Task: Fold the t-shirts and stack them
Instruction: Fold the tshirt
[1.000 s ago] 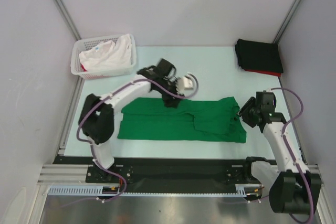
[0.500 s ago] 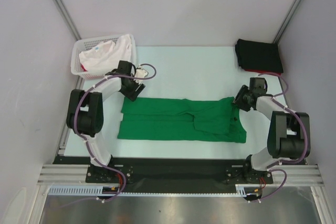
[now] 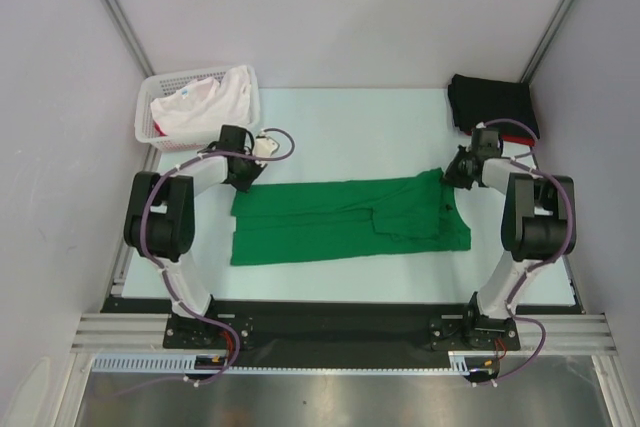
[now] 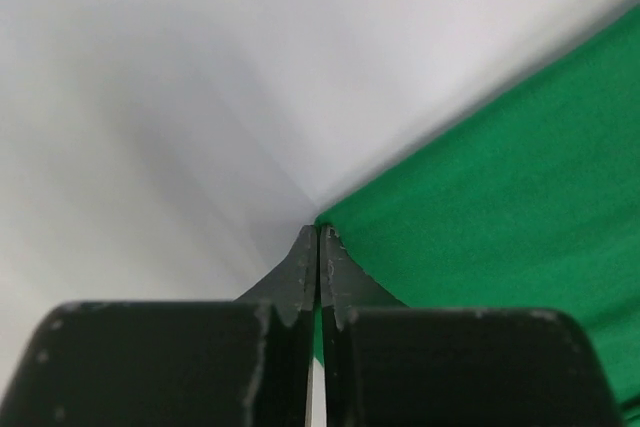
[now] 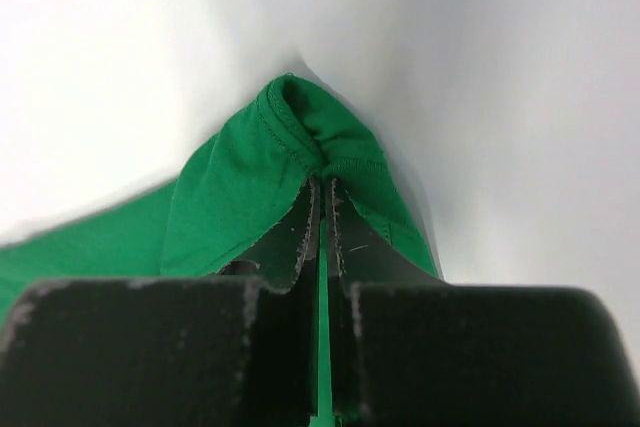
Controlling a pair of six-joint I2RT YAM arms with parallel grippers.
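Both arms stretch low across the table. The left gripper pinches the far left corner of the green t-shirt, and the right gripper pinches its far right corner. The shirt lies flat mid-table. Half a second earlier both jaws stood apart, and the shirt's right end now sits farther back.

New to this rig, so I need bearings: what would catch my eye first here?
The bright green t-shirt lies spread flat in the middle, the left fingers and right fingers each shut on a far corner. A white t-shirt fills the basket far left; a black t-shirt lies folded far right.
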